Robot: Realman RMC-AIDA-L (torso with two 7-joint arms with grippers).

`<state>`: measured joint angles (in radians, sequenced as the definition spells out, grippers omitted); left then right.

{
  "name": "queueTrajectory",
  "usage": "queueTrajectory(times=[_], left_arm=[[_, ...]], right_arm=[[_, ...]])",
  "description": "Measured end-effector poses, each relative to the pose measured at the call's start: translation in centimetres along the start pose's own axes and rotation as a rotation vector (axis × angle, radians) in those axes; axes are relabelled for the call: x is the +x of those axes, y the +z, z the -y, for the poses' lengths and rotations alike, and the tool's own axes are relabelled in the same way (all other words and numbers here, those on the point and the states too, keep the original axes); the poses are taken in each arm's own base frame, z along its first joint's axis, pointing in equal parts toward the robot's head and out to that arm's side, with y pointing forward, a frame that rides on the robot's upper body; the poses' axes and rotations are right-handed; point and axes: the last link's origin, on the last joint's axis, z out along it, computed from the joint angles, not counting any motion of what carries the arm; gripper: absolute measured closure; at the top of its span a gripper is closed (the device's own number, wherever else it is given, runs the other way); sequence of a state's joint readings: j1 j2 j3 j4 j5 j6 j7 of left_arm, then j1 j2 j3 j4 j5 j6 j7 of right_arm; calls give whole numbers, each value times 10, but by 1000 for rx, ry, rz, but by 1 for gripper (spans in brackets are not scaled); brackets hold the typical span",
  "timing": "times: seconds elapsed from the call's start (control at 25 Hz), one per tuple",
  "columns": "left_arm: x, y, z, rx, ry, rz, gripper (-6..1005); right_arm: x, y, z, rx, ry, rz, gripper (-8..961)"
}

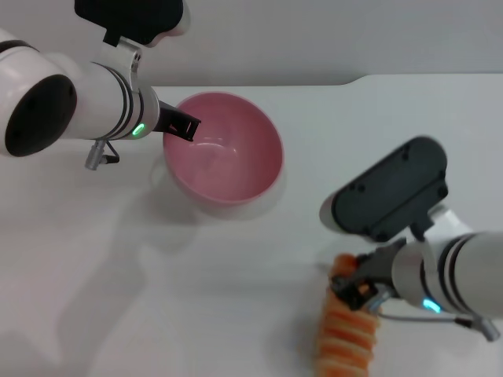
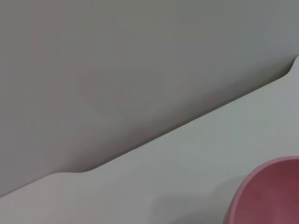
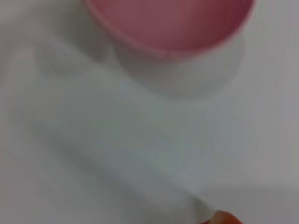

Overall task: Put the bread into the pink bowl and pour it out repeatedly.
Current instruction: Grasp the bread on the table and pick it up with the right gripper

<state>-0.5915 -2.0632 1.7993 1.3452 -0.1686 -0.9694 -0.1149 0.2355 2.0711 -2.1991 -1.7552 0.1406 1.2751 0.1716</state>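
Observation:
The pink bowl (image 1: 228,157) stands empty at the back middle of the white table, tipped slightly. My left gripper (image 1: 182,126) is shut on its left rim, one black finger inside. The bowl's rim also shows in the left wrist view (image 2: 268,196) and the right wrist view (image 3: 168,23). The bread (image 1: 346,338), orange with pale stripes, is held just above the table at the front right. My right gripper (image 1: 354,289) sits over its far end with the black fingers closed against it. A bit of the bread shows in the right wrist view (image 3: 226,218).
The white table (image 1: 196,298) ends at a back edge (image 1: 314,82) with a step in it behind the bowl; a grey surface lies beyond. Bare tabletop lies between the bowl and the bread.

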Motion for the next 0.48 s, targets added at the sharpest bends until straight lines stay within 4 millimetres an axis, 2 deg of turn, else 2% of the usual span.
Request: queueTrajectory(times=[0.48], left_arm=[[-4,1,-5,-17,-6,8,959]], right_arm=[[-52,-63,27,157,-61,253,596]])
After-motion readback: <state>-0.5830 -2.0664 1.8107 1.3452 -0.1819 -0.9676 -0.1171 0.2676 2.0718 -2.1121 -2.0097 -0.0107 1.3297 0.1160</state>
